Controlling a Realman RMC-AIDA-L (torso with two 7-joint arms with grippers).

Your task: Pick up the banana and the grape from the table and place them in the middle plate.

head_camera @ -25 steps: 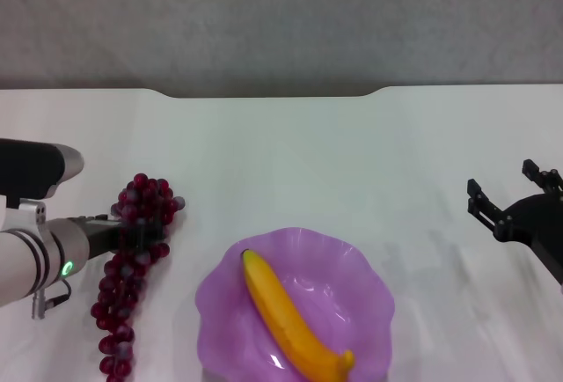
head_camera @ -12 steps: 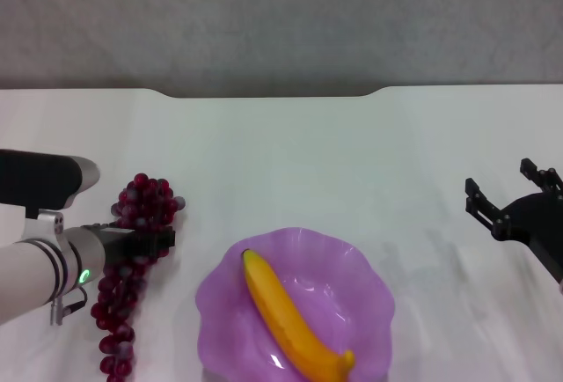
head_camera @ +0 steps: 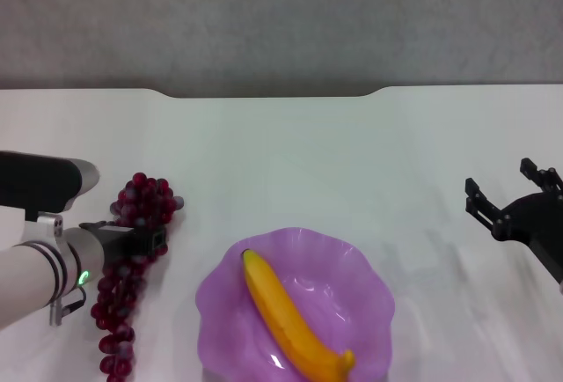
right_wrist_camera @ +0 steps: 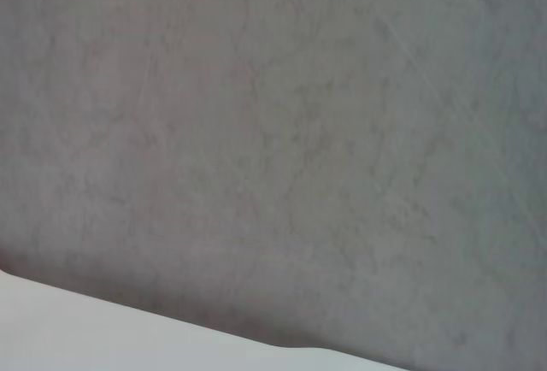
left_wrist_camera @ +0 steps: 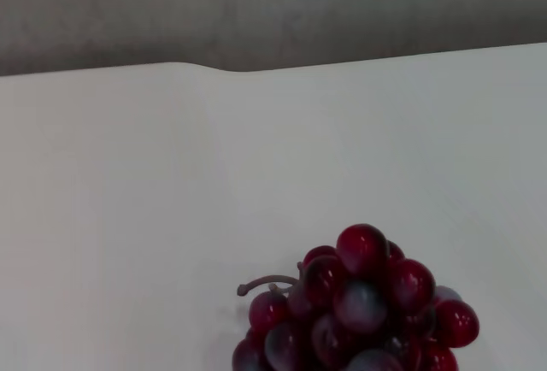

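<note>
The grape [head_camera: 141, 199], a long dark red-purple bunch, lies on the white table [head_camera: 290, 153] left of the plate. My left gripper [head_camera: 148, 241] sits low over the middle of the bunch, touching or almost touching it. The left wrist view shows the bunch's stem end [left_wrist_camera: 359, 303] close up on the table. The yellow-orange banana [head_camera: 290, 320] lies diagonally inside the purple scalloped middle plate [head_camera: 374, 290] at the front centre. My right gripper [head_camera: 510, 195] is open and empty, held above the table at the right edge.
The table's far edge has a wide notch [head_camera: 268, 94] with a grey wall behind it. The right wrist view shows only that grey wall [right_wrist_camera: 273, 132] and a sliver of table.
My left gripper has pushed forward over the middle of the grape bunch, then begun to close. The bunch, banana, plate and right arm stay where they were.
</note>
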